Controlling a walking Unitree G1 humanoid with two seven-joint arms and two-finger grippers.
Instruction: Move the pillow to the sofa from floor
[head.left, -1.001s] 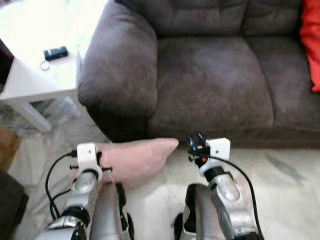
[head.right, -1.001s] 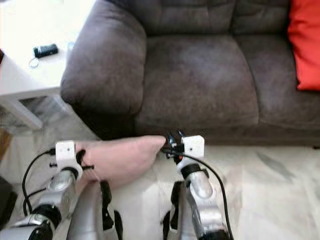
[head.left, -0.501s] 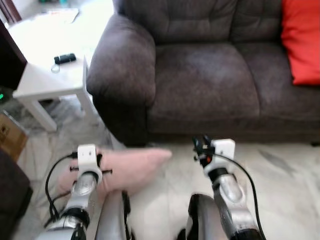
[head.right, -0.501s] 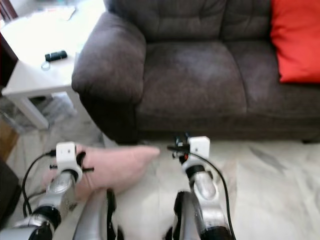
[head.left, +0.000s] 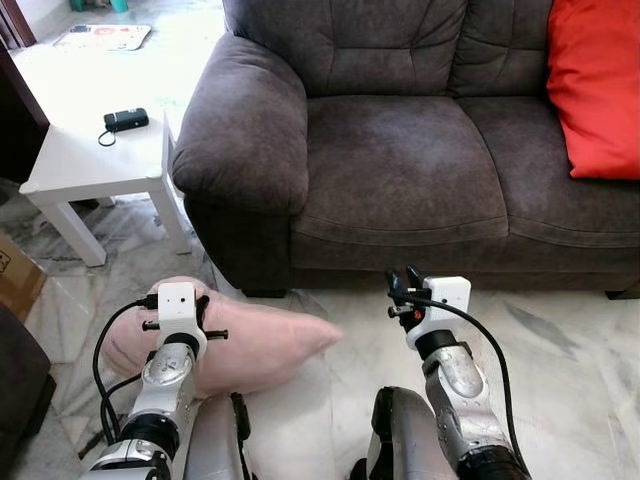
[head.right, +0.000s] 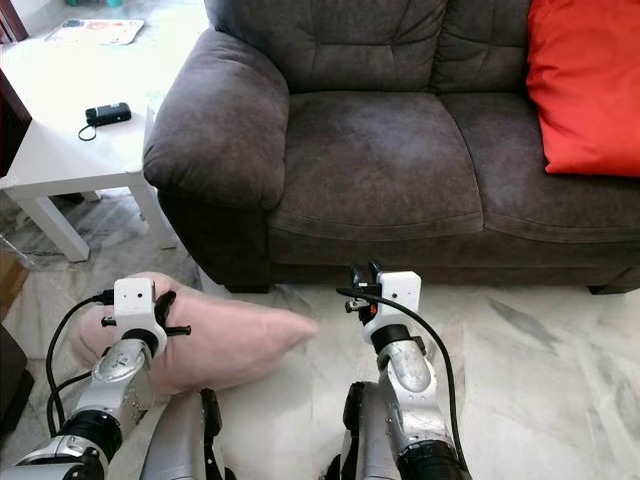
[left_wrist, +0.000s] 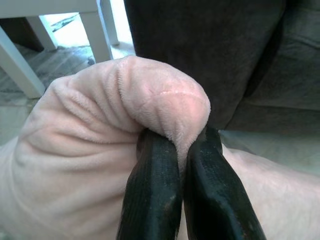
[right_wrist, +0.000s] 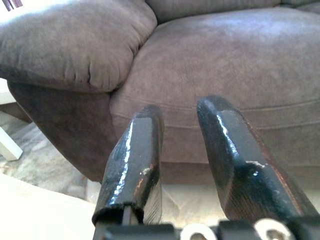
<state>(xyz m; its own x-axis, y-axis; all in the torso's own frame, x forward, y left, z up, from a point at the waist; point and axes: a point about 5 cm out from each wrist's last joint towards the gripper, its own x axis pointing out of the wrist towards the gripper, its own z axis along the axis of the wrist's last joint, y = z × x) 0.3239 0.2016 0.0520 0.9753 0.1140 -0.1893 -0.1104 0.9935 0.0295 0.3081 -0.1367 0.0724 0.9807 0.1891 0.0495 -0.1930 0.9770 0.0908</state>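
Observation:
A soft pink pillow is low over the marble floor, in front of the sofa's left armrest. My left gripper is shut on a pinched fold of it, and the left wrist view shows both black fingers squeezing the plush fabric. My right gripper hovers open with nothing between its fingers, just before the sofa's front edge. The right wrist view looks along its fingers at the dark grey seat cushion. The dark grey sofa is straight ahead.
A red cushion leans at the sofa's right end. A white side table with a small black device stands left of the armrest. A cardboard box and dark furniture are at the far left. Marble floor lies to the right.
The whole view has pulled back from the sofa and sharpened, so the camera moved. The pillow stays in my left gripper. The right gripper has moved but stays open and empty.

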